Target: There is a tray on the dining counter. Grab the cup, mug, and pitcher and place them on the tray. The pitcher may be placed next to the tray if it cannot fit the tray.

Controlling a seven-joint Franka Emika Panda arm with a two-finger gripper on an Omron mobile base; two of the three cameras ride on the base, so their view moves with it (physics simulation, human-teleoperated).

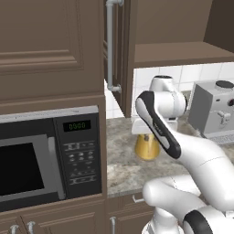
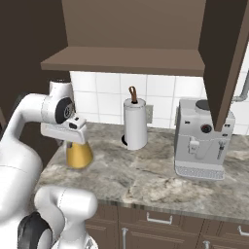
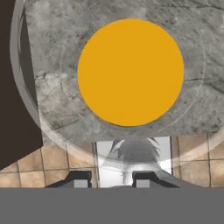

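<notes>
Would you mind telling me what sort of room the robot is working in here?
Almost certainly a home kitchen: a built-in microwave sits among brown cabinets, and a coffee machine and a paper-towel roll stand on a stone worktop backed by white tiles.

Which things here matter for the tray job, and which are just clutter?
For the job:
- pitcher, amber lower body, on the worktop
- gripper, at the pitcher's neck

Just lying about:
- paper-towel roll
- coffee machine
- microwave

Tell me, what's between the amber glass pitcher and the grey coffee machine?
In the right base view, a white paper-towel roll stands between the pitcher and machine.
</notes>
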